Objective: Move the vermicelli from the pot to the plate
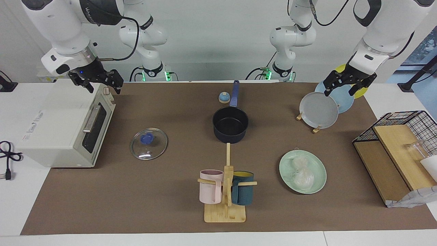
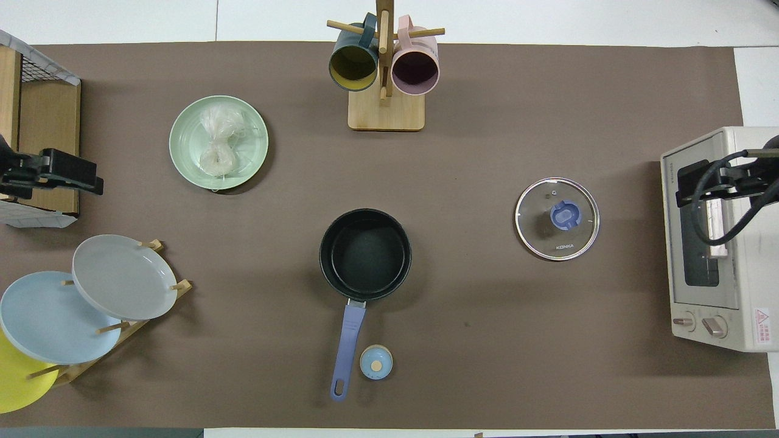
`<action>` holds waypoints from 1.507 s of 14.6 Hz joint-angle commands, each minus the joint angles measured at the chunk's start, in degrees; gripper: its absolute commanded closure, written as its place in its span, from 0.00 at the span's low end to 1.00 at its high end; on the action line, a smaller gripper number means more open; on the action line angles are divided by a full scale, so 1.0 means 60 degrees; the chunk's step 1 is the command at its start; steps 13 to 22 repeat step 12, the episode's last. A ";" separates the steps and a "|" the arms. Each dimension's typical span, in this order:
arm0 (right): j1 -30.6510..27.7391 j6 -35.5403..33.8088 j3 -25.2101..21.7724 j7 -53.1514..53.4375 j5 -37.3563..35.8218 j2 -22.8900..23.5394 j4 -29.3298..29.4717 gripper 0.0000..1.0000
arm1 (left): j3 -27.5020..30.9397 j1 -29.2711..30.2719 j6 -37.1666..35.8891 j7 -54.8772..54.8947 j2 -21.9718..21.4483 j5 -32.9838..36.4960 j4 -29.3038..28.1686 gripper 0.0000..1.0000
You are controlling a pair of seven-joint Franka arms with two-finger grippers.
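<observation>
The vermicelli (image 1: 301,172) lies as a glossy whitish clump on the mint-green plate (image 1: 318,167), toward the left arm's end of the table; in the overhead view the vermicelli (image 2: 218,145) is at the middle of the plate (image 2: 182,131). The dark navy pot (image 1: 230,124) stands mid-table with a bare black inside, its blue handle (image 2: 347,347) pointing toward the robots. My left gripper (image 1: 340,90) is open and empty, up near the plate rack. My right gripper (image 1: 103,88) is open and empty, up over the toaster oven.
A glass lid (image 1: 149,143) lies between the pot and the white toaster oven (image 1: 65,126). A mug tree (image 1: 226,191) holds a pink and a teal mug. A rack holds grey (image 1: 319,110), light blue and yellow plates. A wire shelf (image 1: 399,153) stands beside the plate. A small blue knob (image 1: 224,98) lies by the handle.
</observation>
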 commanded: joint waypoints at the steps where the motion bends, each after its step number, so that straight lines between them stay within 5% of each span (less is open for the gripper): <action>1: -0.0217 0.0115 0.0218 0.0136 0.0296 -0.0066 -0.0045 0.00 | 0.0039 -0.0101 0.0249 -0.0292 -0.0650 0.0198 -0.1249 0.00; 6: -0.0085 0.0130 0.0218 0.0150 0.0296 -0.0110 -0.0016 0.00 | 0.0069 -0.0174 0.0061 -0.0380 -0.0358 0.0124 -0.0534 0.00; 22: -0.0041 0.0145 0.0218 0.0165 0.0311 -0.0140 -0.0016 0.00 | 0.0069 -0.0145 0.0031 -0.0351 -0.0416 0.0139 -0.0534 0.00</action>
